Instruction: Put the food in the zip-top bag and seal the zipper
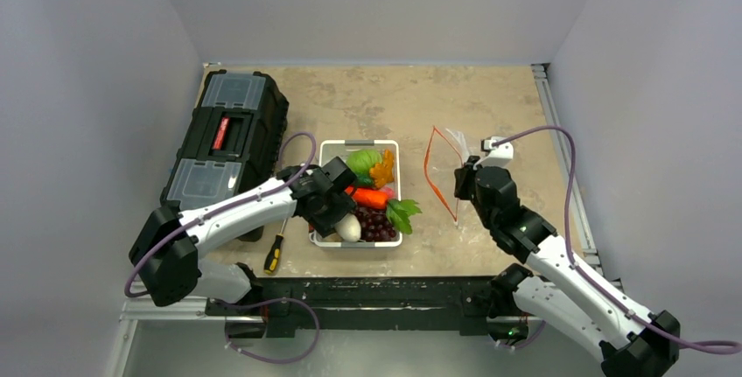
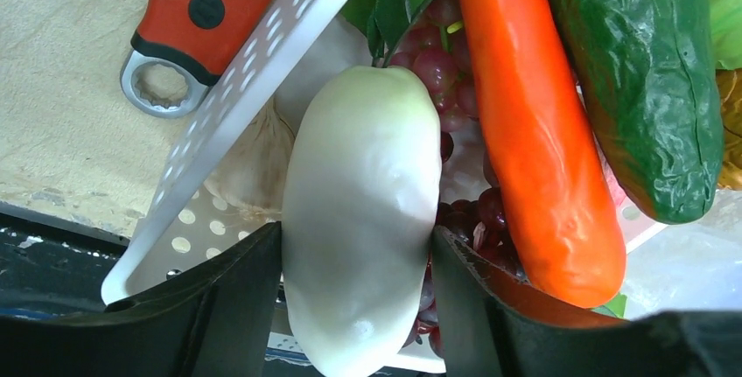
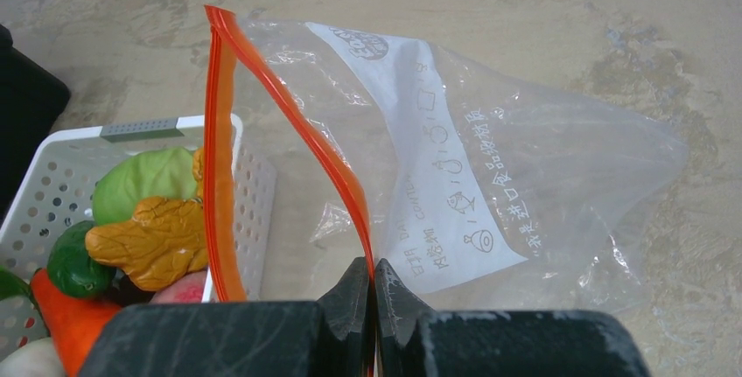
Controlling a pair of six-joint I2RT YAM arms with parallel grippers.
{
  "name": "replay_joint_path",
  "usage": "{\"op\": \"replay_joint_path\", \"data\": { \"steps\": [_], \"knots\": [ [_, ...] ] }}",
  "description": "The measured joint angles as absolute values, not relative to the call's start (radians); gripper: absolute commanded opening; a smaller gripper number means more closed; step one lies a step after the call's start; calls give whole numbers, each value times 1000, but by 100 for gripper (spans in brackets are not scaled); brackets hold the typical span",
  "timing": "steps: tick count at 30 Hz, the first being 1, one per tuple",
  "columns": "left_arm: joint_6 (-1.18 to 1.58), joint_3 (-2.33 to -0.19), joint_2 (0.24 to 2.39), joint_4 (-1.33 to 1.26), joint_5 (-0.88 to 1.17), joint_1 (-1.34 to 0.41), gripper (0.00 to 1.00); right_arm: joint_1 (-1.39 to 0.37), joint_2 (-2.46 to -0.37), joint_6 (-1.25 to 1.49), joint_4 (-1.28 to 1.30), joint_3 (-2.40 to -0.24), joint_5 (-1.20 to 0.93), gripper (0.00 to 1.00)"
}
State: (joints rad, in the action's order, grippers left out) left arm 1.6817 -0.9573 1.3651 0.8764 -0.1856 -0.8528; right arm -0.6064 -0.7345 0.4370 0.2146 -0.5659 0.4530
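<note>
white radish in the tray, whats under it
Dark grapes peek out beneath it on the carrot side, a pale bulb and the perforated tray floor on the other. What lies straight under the radish is hidden.

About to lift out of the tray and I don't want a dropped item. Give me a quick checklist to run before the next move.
1. Fingers of the left gripper on either side of the white radish: ok.
2. Hold firm enough to lift: cannot tell.
3. The carrot clear of the fingers: cannot tell; it lies close beside one.
4. The right gripper shut on the zipper: ok.
5. Mouth of the zip-top bag gaping toward the tray: ok.
</note>
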Motion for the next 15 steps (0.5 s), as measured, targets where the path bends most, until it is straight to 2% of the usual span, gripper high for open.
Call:
{"op": "replay_joint_path", "data": {
  "steps": [3,6,10,12,14,15],
  "knots": [
    [1685,-957,1365,877,-186,-853,51,-606,-731,437,213,-566,453,0],
    [1685,-953,1359,877,-187,-853,33,-606,-731,437,213,-566,453,0],
    [1683,-944,1310,881,-199,-853,28,-606,-731,437,213,-566,453,0],
    [1675,-944,1269,887,-215,-853,22,-606,-732,437,212,-566,453,0],
    [1657,-944,1220,896,-229,-853,10,-606,-733,437,213,-566,453,0],
    [1636,-944,1195,900,-236,-853,7,-606,-733,437,212,-566,453,0]
  ]
}}
